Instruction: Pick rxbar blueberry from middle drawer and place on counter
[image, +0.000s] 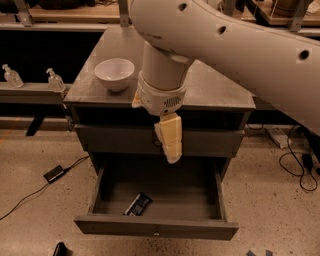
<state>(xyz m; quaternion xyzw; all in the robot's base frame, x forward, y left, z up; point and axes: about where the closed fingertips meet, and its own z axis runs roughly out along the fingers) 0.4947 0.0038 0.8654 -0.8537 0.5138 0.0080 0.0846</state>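
The rxbar blueberry, a dark wrapper with white patches, lies flat in the front left part of the open middle drawer. The drawer is pulled out below the cabinet. The grey counter is the cabinet's top. My gripper hangs pointing down in front of the cabinet, above the drawer's middle. It is well above the bar, up and to its right, and holds nothing that I can see. My big white arm covers much of the counter.
A white bowl stands on the counter's front left. A closed drawer front sits above the open one. Two small bottles stand on a ledge at left. A black device with a cable lies on the floor at left; cables at right.
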